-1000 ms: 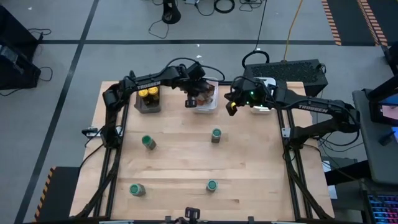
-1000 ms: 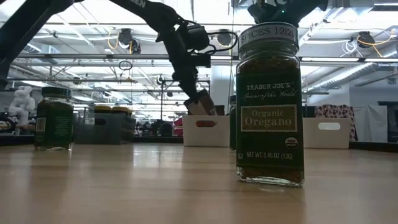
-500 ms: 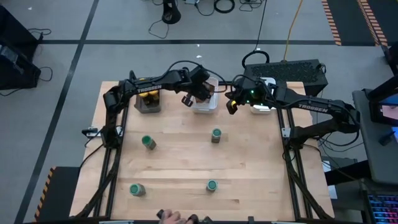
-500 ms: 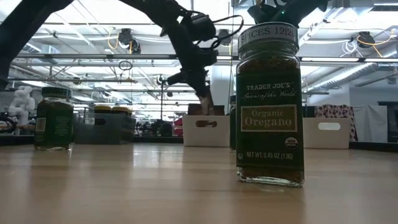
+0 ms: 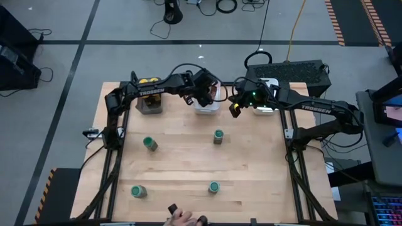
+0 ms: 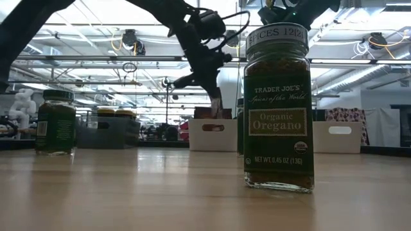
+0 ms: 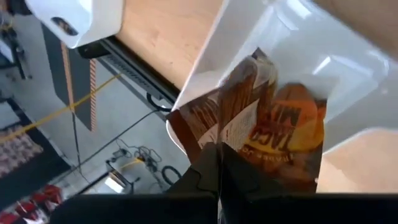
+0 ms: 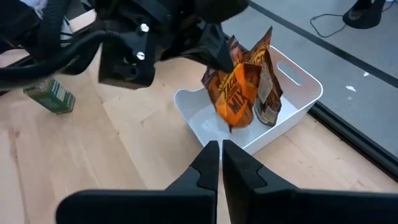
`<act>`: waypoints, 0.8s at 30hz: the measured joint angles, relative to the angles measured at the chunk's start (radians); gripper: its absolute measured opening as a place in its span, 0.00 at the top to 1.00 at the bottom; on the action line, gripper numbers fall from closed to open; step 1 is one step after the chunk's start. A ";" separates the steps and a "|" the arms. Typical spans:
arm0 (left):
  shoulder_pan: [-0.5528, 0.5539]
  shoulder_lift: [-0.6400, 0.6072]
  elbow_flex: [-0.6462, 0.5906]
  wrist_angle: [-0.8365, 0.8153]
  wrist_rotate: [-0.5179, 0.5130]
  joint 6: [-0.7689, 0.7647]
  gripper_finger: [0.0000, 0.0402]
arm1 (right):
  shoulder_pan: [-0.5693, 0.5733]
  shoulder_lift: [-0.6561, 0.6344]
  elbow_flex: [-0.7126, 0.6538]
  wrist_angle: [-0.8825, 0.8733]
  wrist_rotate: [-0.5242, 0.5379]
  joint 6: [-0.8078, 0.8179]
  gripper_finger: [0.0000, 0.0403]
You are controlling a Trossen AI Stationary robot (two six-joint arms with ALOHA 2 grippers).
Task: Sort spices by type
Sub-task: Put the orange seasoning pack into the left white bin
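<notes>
Left pincer (image 7: 219, 163) closed on packet (image 7: 273, 134).

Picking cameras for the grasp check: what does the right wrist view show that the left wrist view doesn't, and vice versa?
Only the right wrist view shows the left hand gripping the flat brown-orange packets from outside, plus a green-lidded round jar on the wooden table. Only the left wrist view shows the yellow floor cable past the table edge. Both show the packets over the white rectangular tray.
</notes>
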 joint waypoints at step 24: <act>0.007 0.006 -0.004 0.006 0.090 0.003 0.86 | 0.004 0.000 0.000 0.000 -0.028 0.004 1.00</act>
